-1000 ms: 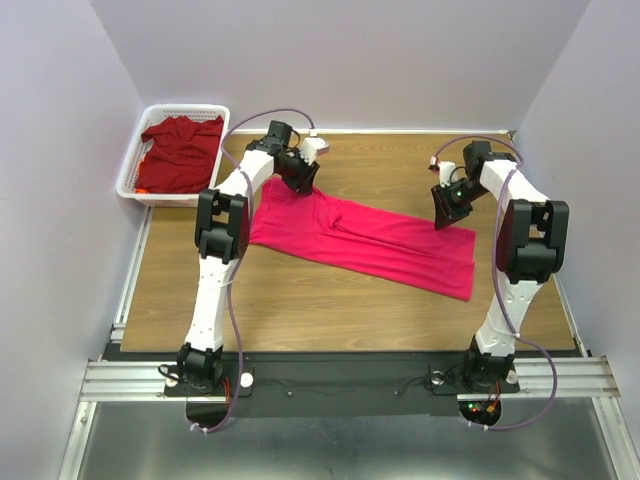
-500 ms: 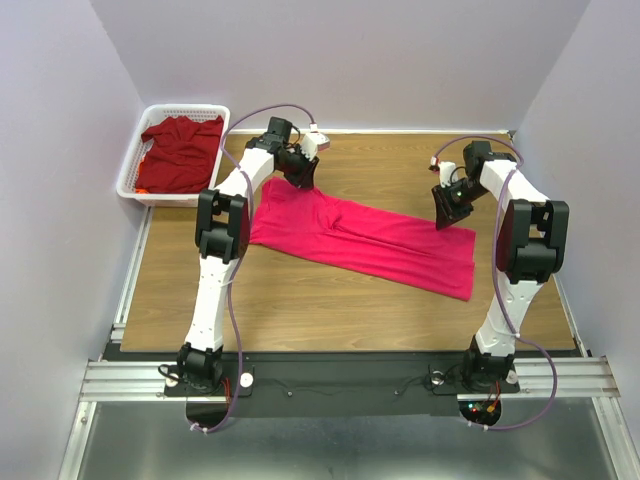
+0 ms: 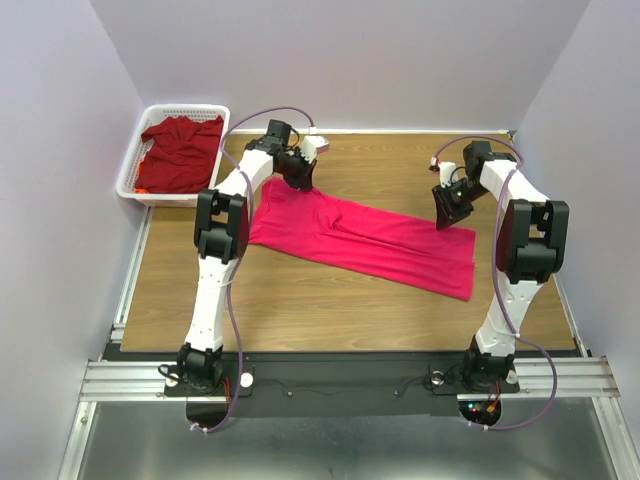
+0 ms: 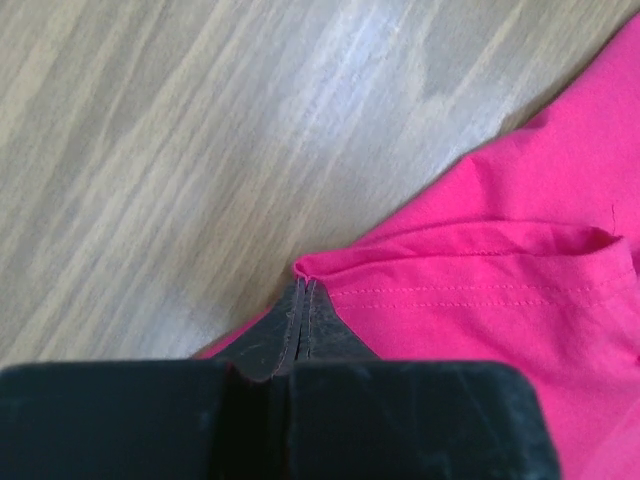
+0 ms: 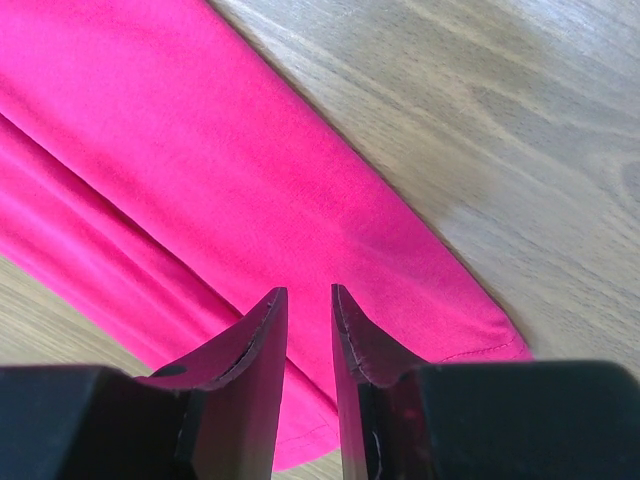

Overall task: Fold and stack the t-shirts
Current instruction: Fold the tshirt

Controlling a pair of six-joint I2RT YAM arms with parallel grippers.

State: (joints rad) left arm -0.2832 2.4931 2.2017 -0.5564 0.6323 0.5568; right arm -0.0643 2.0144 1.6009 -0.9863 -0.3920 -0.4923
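Observation:
The bright pinkish-red t-shirt (image 3: 370, 240) lies folded into a long strip across the table, running from far left to near right. My left gripper (image 3: 302, 180) is at its far left corner. In the left wrist view the jaws (image 4: 303, 288) are shut on the folded hem of the shirt (image 4: 500, 330). My right gripper (image 3: 447, 215) hovers over the strip's right end. In the right wrist view it (image 5: 308, 295) is open by a narrow gap, with the shirt (image 5: 200, 150) below it. The darker maroon-red t-shirt (image 3: 182, 150) lies crumpled in the basket.
The white mesh basket (image 3: 130, 172) stands at the far left, off the table's corner. Bare wooden table (image 3: 300, 295) shows in front of the strip and behind it (image 3: 380, 165). Purple walls close in at the back, left and right.
My left gripper has shifted very slightly at the shirt's far left corner. The right arm and the shirt's lie look the same.

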